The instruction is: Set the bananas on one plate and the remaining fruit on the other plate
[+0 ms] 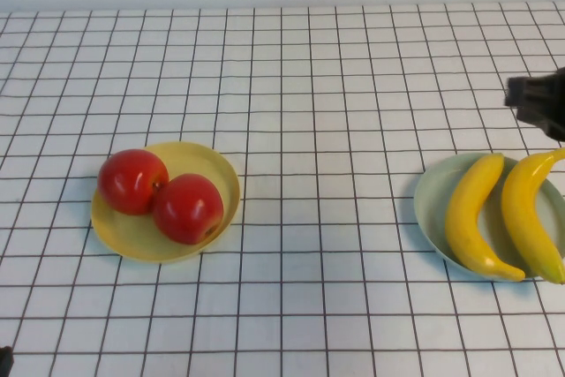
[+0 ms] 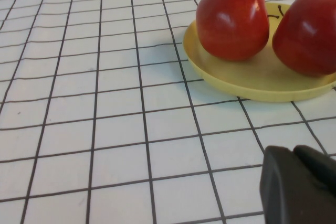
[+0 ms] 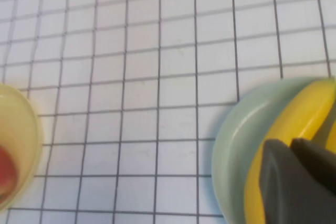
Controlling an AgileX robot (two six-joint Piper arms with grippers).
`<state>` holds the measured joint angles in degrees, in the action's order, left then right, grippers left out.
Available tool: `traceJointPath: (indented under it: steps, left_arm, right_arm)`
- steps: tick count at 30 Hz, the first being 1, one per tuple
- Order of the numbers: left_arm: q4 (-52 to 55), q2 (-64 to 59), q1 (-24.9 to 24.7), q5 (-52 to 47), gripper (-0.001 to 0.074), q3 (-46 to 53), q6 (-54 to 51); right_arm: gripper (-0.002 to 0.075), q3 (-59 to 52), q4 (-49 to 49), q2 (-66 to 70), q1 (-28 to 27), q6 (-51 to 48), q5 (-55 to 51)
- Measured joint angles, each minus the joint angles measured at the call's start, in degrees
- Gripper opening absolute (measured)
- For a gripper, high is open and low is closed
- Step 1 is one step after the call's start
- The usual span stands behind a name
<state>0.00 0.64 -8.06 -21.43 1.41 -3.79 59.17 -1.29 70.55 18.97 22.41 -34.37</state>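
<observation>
Two red apples [image 1: 132, 181] [image 1: 188, 208] lie side by side on the pale yellow plate [image 1: 132, 245] at the left. Two yellow bananas [image 1: 472, 214] [image 1: 528, 209] lie side by side on the pale blue-green plate [image 1: 428, 205] at the right. My right gripper [image 1: 537, 99] hangs at the right edge, just beyond the bananas' far tips, shut and empty. In the right wrist view it [image 3: 291, 145] sits over a banana [image 3: 294, 124]. My left gripper [image 2: 294, 153] is shut and empty, low over the table near the yellow plate [image 2: 252, 80] and apples [image 2: 231, 19].
The table is covered by a white cloth with a black grid [image 1: 318, 130]. Bare cloth lies between the two plates and behind them. The blue-green plate reaches close to the right edge of the high view.
</observation>
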Motion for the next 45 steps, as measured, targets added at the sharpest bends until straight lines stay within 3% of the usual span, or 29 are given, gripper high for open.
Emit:
traceJointPath:
  steps: [5, 13, 19, 27, 33, 37, 45]
  left_arm:
    - [0.00, 0.00, 0.00, 0.00, -0.0004, 0.00, 0.00]
    - [0.00, 0.00, 0.00, 0.00, -0.0004, 0.00, 0.00]
    - [0.00, 0.00, 0.00, 0.00, -0.0004, 0.00, 0.00]
    - [0.00, 0.00, 0.00, 0.00, -0.0004, 0.00, 0.00]
    - [0.00, 0.00, 0.00, 0.00, -0.0004, 0.00, 0.00]
    - [0.00, 0.00, 0.00, -0.03, -0.0004, 0.00, 0.00]
    - [0.00, 0.11, 0.00, -0.03, -0.0004, 0.00, 0.00]
  right_arm:
    - [-0.0011, -11.67, 0.09, -16.58, 0.00, -6.35, 10.03]
    - [-0.0015, -25.07, 5.70, -38.27, -0.12, -8.69, 10.71]
    - [-0.0015, -31.81, 11.62, -48.20, -0.12, -8.90, 11.51]
    - [-0.0015, -40.99, 11.51, -55.23, -0.40, -8.90, 13.43]
    - [-0.0015, -52.25, 5.25, -62.74, -4.84, -9.59, 18.20]
    - [-0.0015, -58.40, 0.54, -70.08, -10.92, -15.15, 18.79]
    - [-0.0015, -60.57, -1.85, -71.00, -16.06, -21.29, 16.86]
